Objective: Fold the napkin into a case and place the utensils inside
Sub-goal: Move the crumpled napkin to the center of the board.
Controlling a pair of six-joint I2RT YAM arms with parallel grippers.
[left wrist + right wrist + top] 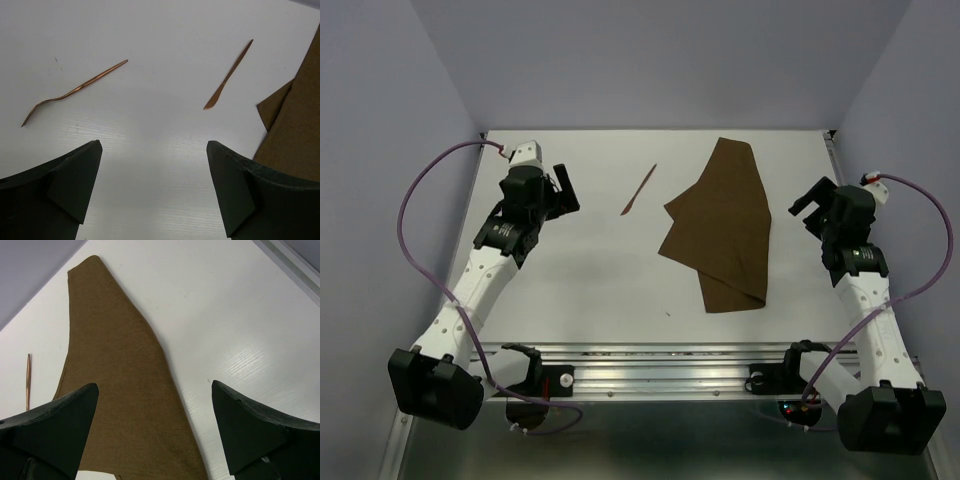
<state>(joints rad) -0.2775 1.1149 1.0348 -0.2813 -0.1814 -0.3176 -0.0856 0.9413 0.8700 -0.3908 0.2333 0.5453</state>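
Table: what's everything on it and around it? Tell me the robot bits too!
napkin: one, dark brown, lying loosely folded on the right half of the table.
utensils: two, reddish-brown, thin, on the table left of the napkin and apart from each other; the curved one lies farther left.
table: one, white, under everything.
walls: pale purple, around the table.
cables: two, purple, one looping beside each arm.
arms: two, white and black, one at each side.
left hand: one, black, open, above the utensils.
right hand: one, black, open, to the right of the napkin.
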